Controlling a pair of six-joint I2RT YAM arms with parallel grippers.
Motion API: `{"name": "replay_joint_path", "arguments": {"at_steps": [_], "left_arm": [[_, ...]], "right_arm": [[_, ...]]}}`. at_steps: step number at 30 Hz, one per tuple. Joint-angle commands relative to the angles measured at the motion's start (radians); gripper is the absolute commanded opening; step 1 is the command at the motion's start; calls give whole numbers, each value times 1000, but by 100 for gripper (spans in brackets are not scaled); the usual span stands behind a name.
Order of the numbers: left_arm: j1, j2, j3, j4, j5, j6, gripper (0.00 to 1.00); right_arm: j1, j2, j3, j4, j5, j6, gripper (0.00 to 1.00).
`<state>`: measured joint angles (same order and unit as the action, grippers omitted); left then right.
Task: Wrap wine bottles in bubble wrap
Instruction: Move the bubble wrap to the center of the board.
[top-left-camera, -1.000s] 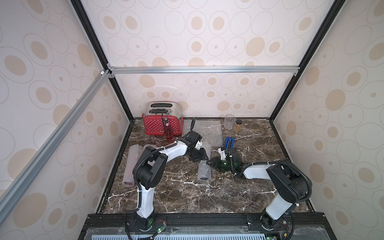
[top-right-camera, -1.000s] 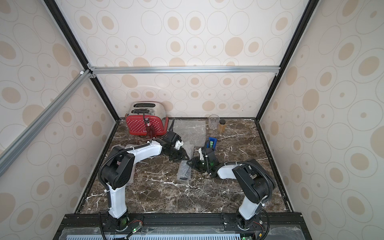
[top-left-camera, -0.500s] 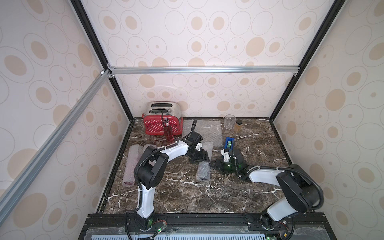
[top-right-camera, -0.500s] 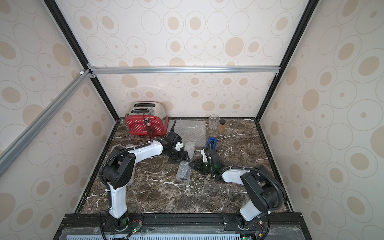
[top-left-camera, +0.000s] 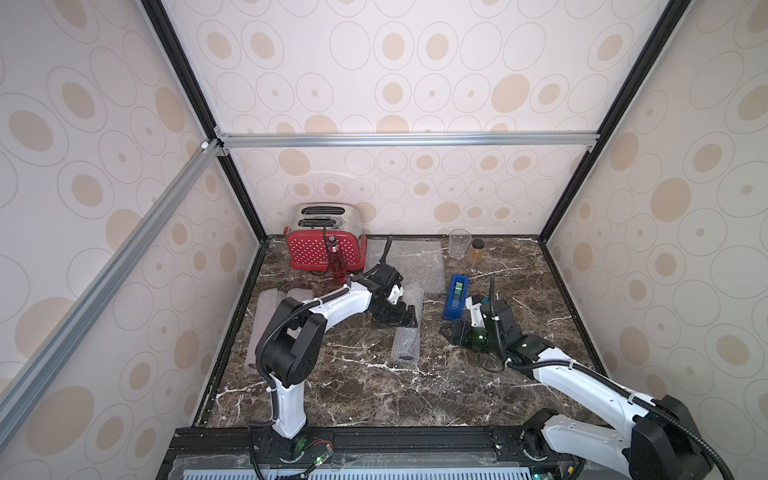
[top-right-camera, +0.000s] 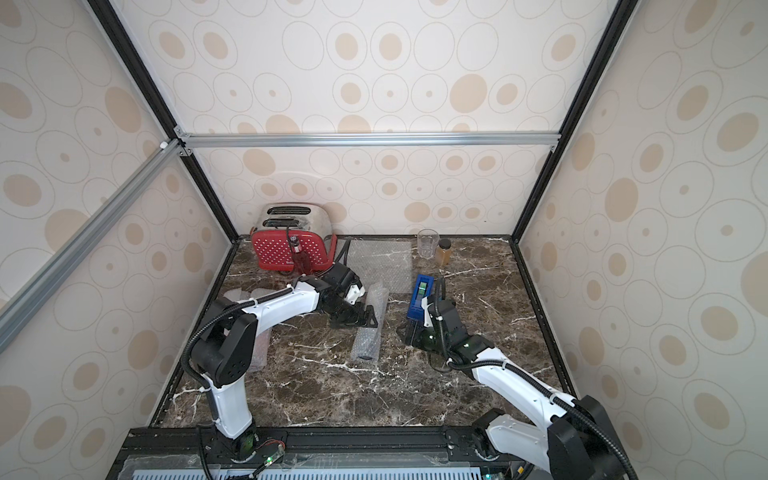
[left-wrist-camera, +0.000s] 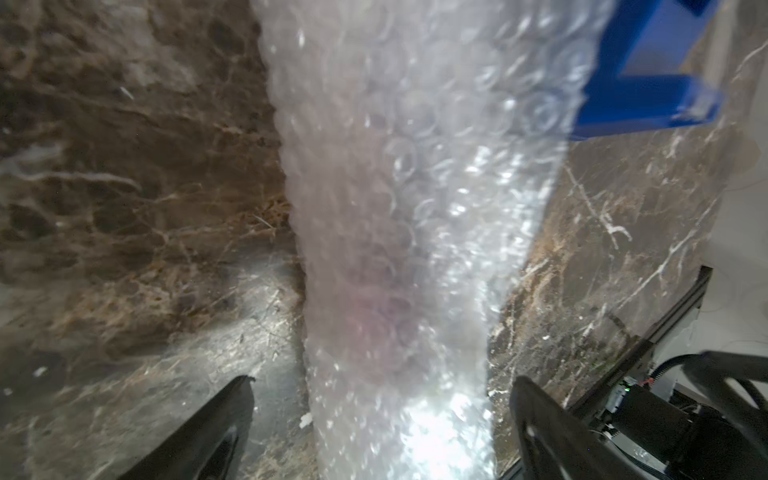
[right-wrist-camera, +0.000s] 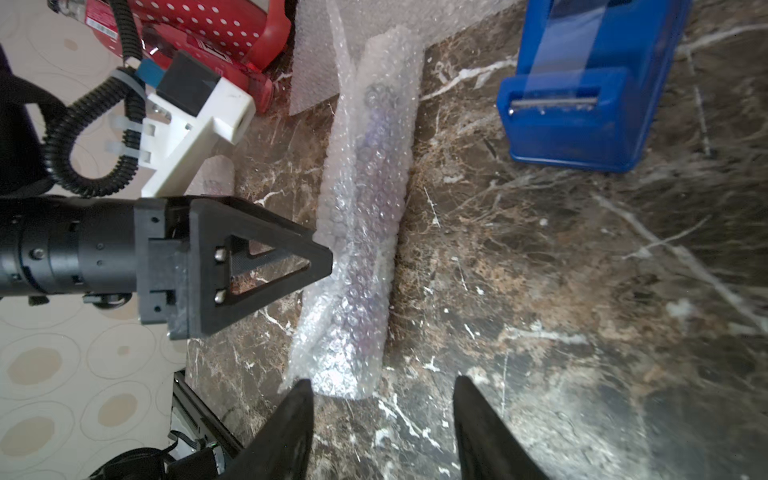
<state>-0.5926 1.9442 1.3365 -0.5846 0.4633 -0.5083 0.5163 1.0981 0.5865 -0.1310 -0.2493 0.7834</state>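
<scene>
The wrapped bottle (left-wrist-camera: 395, 249) lies between the left jaws (spread wide).

A red toaster (top-left-camera: 322, 245) with a chrome top stands at the back of the dark marble counter (top-left-camera: 374, 386), against the spotted wall (top-left-camera: 415, 187). In both top views a clear glass (top-left-camera: 460, 243) and an amber jar (top-left-camera: 476, 252) stand well right of the toaster, just beside each other. A blue tape dispenser (top-left-camera: 456, 296) lies right of the toaster too, nearer the front.
</scene>
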Motion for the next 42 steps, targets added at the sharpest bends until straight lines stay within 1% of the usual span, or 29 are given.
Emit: {"name": "replay_joint_path", "arguments": {"at_steps": [1,3,5,9,11,12,13,16,19,23,24,29,34,35,37,39,42], "left_arm": [[-29,59,50,-40,-37,25,96],[-39,85,57,-40,-44,20,96],[-47,112,64,-77,-77,20,93],[-51,135,58,-113,-158,33,80],[-50,128,41,-118,-183,43,75],[-51,122,33,-122,-192,49,70],[-51,116,25,-122,-198,55,67],[-50,86,-12,-127,-238,85,60],[-40,38,-69,-124,-250,109,54],[23,-81,-187,-93,-264,128,36],[49,-115,-219,-84,-269,132,34],[175,-276,-357,-39,-299,149,33],[297,-401,-444,-1,-343,218,33],[329,-416,-453,-1,-345,231,33],[387,-449,-473,4,-344,248,34],[436,-464,-489,12,-358,289,36],[494,-448,-491,17,-353,299,38]], "right_arm": [[-2,-7,31,-74,22,-28,56],[-3,-6,32,-79,21,-30,56],[-3,-6,31,-83,23,-30,56],[-3,-13,37,-109,38,-40,57],[-3,-18,43,-122,47,-50,57],[-3,-19,49,-132,53,-55,57],[-3,-20,53,-138,57,-61,58],[-4,-18,76,-157,68,-74,58],[-3,-7,99,-160,69,-80,58],[-3,35,154,-183,70,-109,59],[-3,51,174,-191,70,-116,59],[-3,174,278,-202,80,-132,59],[4,337,436,-211,89,-155,59],[7,374,472,-213,102,-162,64],[14,449,539,-210,116,-181,69],[20,543,624,-214,113,-198,72],[27,680,742,-216,94,-212,75]]}}
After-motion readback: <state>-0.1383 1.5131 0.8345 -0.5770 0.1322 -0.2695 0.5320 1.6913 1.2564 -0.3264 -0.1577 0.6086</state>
